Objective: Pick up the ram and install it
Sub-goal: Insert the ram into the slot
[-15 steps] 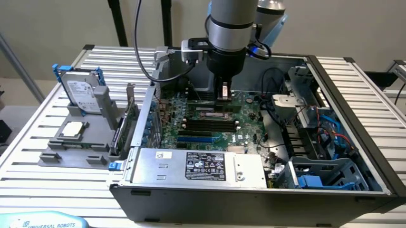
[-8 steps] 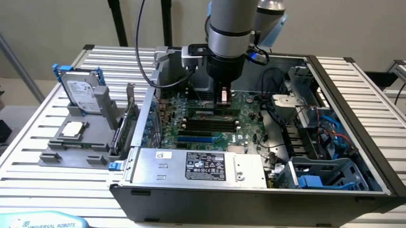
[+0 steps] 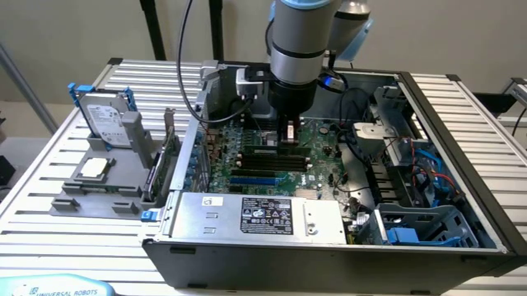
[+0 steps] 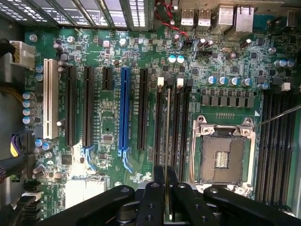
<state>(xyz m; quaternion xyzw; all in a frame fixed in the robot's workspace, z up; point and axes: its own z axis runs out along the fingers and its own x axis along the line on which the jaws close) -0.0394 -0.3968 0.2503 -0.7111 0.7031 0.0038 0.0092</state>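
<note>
Standing on edge between the fingers [image 4: 155, 197], the ram [image 4: 167, 136] is showing in the wrist view as a thin strip running along the black memory slots [image 4: 171, 127] of the motherboard [image 4: 113, 80]; whether it is touching a slot or hanging just above cannot be told.

- Gripper [image 3: 289, 137]: fingers are clamping the ram from both sides. In the exterior view it is reaching down into the open computer case [image 3: 461, 111], with the ram [image 3: 289, 132] just over the dark slots [image 3: 268, 161] near the middle of the board.
- Arm [image 3: 300, 37]: silver and grey, standing upright over the case.
- Motherboard items, wrist view: blue expansion slot [image 4: 124, 108], white slot [image 4: 50, 99], bare processor socket [image 4: 225, 157] beside the memory slots.
- Power supply [image 3: 255, 216]: silver box with a black label, lying along the case's near wall.
- Blue drive cage [image 3: 424, 231]: sitting in the case's near corner on the exterior view's right.
- Grey holder [image 3: 103, 179]: resting on the slatted surface [image 3: 58, 246] towards the exterior view's left edge, carrying a silver hard drive [image 3: 107, 117] with blue rails and a green expansion card [image 3: 169, 154] standing upright just beside the case.
</note>
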